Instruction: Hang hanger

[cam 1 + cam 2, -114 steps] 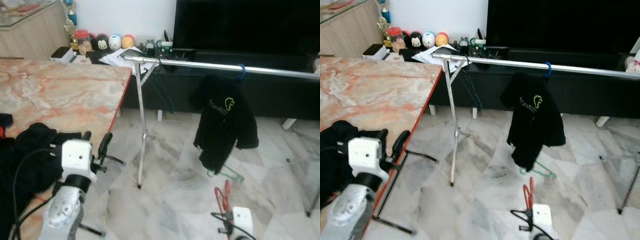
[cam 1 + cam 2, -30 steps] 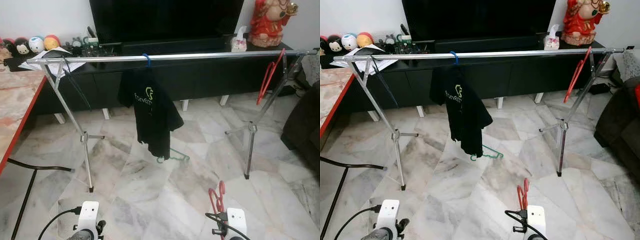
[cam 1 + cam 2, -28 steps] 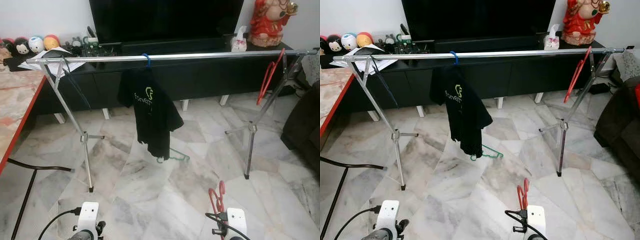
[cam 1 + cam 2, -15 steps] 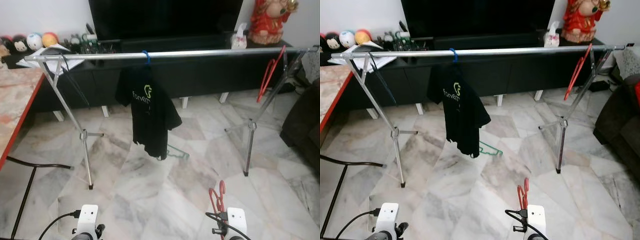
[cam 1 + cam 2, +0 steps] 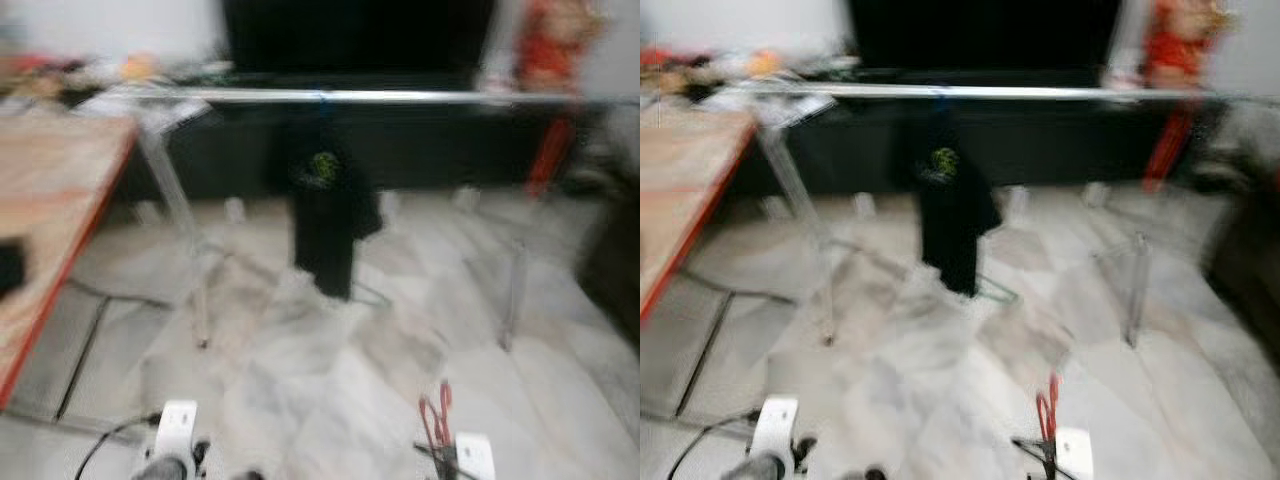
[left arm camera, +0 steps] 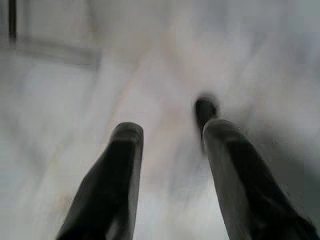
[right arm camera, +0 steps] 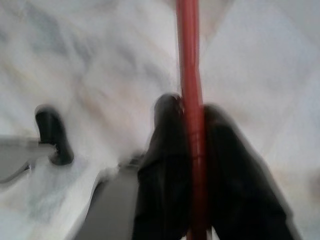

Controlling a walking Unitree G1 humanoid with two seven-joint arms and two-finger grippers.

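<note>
Between right gripper (image 7: 189,125) fingers, a thin, seemingly rigid red hanger (image 7: 189,75).

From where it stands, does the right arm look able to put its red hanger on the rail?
Probably not yet. The right pincer is shut on the red hanger at about table height, while the rail is high and farther ahead across the marble. The view is blurred. The stretch right of the black shirt looks free.

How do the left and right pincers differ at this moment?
The left pincer is open, its fingers apart with bare floor between them; the right pincer is shut on the red hanger. The left carries nothing; the right carries the hanger. Both hang at about table height over the marble floor, short of the clothes rail.
</note>
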